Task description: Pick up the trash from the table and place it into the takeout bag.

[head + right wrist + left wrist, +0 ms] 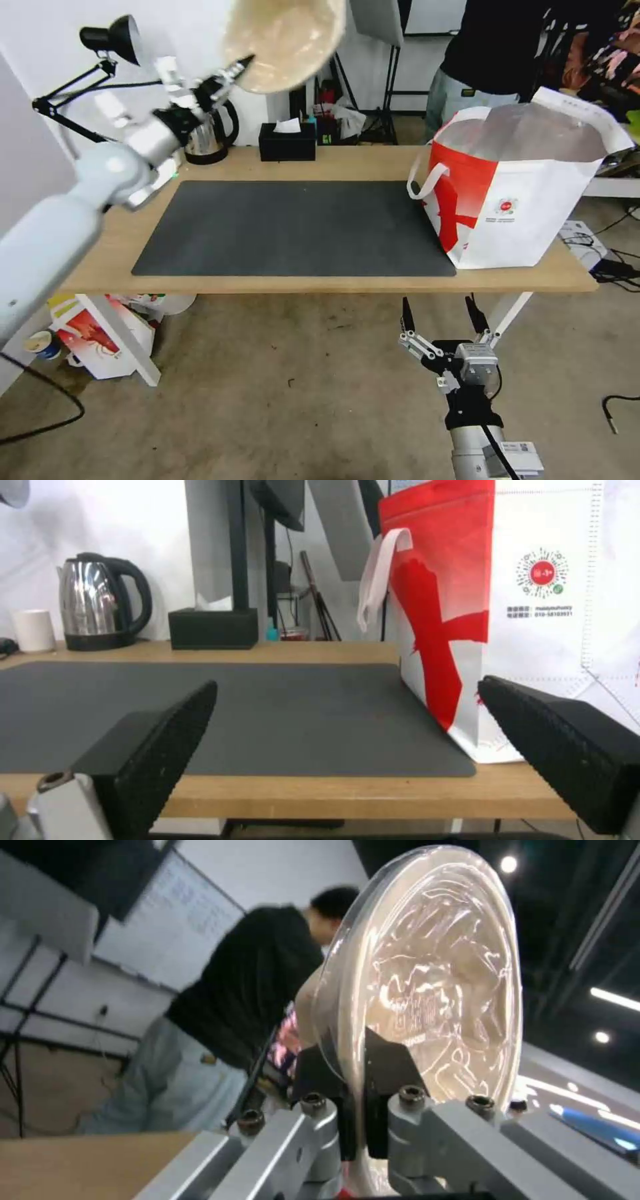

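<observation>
My left gripper (241,67) is raised high above the table's (347,163) back left and is shut on the rim of a shallow tan bowl (283,40), which tilts on its side. In the left wrist view the black fingertips (390,1065) pinch the bowl's (427,975) rim. The white-and-red takeout bag (517,193) stands open on the table's right end, foil lining showing. My right gripper (441,317) is open in front of the table's front edge, above the height of its top, facing the bag (520,605) and the dark-grey mat (220,715).
A steel kettle (210,137) and a black tissue box (287,142) stand along the table's back edge. A black desk lamp (100,47) reaches over the back left. A red-and-white carton (100,333) sits on the floor under the left end. A person stands behind the table.
</observation>
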{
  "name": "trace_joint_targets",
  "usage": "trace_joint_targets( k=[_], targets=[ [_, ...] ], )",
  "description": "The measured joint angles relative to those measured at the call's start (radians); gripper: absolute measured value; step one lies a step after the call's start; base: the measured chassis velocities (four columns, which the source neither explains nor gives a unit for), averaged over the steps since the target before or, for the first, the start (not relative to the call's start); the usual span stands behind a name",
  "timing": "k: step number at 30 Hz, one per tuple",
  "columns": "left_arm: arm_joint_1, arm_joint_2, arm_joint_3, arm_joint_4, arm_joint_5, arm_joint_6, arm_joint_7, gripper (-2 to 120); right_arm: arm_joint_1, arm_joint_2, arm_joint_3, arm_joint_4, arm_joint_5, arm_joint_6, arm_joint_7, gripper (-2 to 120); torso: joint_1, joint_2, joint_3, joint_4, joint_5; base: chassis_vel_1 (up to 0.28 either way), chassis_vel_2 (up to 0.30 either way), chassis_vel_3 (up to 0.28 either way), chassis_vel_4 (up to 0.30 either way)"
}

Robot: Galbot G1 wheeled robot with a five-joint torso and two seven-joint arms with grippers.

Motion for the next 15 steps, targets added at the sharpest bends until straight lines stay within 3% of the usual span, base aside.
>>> trace_joint_targets(
  k=[12, 14, 15],
  targets=[
    [-0.261, -0.164, 0.264, 0.231, 0.024, 0.027, 0.077, 1, 0.0, 0.0, 0.0, 0.0, 0.0, 0.0, 0.0, 100, 0.0, 0.0, 0.0, -0.0001, 0.0005, 0.0, 0.0, 0.0, 0.0],
    [-0.304, -0.218, 0.312, 0.287, 0.024, 0.026, 0.081, 1, 0.0, 0.0, 0.0, 0.0, 0.0, 0.0, 0.0, 100, 0.0, 0.0, 0.0, -0.0003, 0.0003, 0.0, 0.0, 0.0, 0.0],
    [-0.342, -0.29, 0.367, 0.344, 0.024, 0.021, 0.089, 1, 0.0, 0.0, 0.0, 0.0, 0.0, 0.0, 0.0, 100, 0.0, 0.0, 0.0, -0.0005, 0.0004, 0.0, 0.0, 0.0, 0.0]
  ],
)
